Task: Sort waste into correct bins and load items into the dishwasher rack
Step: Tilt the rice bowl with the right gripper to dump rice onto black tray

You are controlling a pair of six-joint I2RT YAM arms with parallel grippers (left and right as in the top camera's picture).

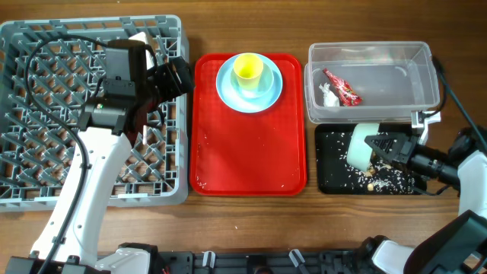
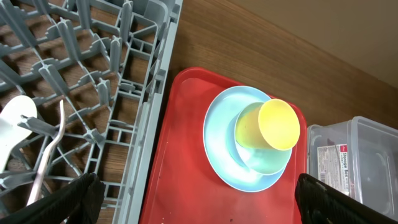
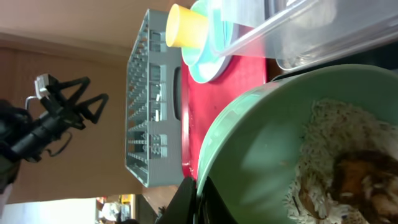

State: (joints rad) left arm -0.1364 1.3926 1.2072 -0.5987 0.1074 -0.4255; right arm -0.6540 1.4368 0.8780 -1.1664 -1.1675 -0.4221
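Note:
My right gripper (image 1: 384, 144) is shut on the rim of a pale mint bowl (image 1: 361, 144), held on its side over the black tray (image 1: 331, 171), where rice crumbs (image 1: 384, 181) lie. In the right wrist view the bowl (image 3: 267, 155) still holds rice (image 3: 329, 162), with my jaws (image 3: 198, 196) pinching its rim. The clear tub (image 1: 380, 53) holds the red wrapper (image 1: 342, 87) and the white paper scrap (image 1: 329, 95). A yellow cup (image 1: 248, 70) sits in a second mint bowl (image 1: 266, 82) on the blue plate (image 1: 224, 90). My left gripper (image 1: 176, 76) is open and empty at the grey rack's (image 1: 46, 46) right edge.
The plate stack stands at the back of the flat red tray (image 1: 243, 152), between rack and bins. In the left wrist view a white spoon (image 2: 15, 118) and a fork (image 2: 50, 155) lie in the rack (image 2: 143, 93). My left arm reaches over the rack.

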